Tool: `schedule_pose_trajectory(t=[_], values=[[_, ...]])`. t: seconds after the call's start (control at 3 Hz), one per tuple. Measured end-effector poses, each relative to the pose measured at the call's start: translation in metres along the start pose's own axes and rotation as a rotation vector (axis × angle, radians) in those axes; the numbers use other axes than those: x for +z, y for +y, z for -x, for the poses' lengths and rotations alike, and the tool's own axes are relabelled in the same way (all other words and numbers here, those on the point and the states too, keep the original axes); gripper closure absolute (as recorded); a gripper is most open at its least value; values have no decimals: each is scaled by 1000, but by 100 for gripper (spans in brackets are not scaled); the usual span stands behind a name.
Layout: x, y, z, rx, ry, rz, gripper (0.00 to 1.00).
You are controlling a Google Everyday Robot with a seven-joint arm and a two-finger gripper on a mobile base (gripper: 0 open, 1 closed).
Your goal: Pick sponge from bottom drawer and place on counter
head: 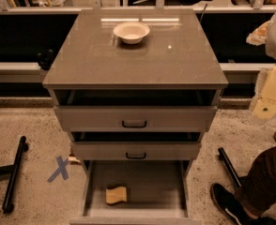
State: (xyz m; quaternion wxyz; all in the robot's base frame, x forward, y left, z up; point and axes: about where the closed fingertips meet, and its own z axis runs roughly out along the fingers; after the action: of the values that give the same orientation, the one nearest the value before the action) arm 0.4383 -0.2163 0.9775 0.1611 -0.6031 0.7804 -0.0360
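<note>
The sponge [116, 195], a small yellow-tan block with a pinched waist, lies on the floor of the bottom drawer [152, 186], left of its middle and near the front. That drawer is pulled fully out. The two upper drawers [134, 118] are only slightly open. The counter [133, 62] is the glossy grey-brown top slab, with a cream bowl [131, 32] near its back edge. My gripper [265, 108] shows as a cream part of the arm at the right edge, level with the counter and far up and right of the sponge.
A person's leg in brown trousers and black shoes [232, 203] stands at the lower right beside the cabinet. Black stand legs lie on the floor at the left [13, 175] and right [228, 165]. A blue tape X [59, 168] marks the floor.
</note>
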Motion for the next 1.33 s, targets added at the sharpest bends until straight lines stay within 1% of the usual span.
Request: schedule_pose_trajectory(t=[0.33, 0.67, 1.0, 1.33], values=[[0, 0, 0, 0, 0, 0, 0], [3, -1, -1, -2, -64, -3, 0], [36, 10, 10, -16, -197, 29, 0], [89, 31, 49, -64, -357, 79, 0]])
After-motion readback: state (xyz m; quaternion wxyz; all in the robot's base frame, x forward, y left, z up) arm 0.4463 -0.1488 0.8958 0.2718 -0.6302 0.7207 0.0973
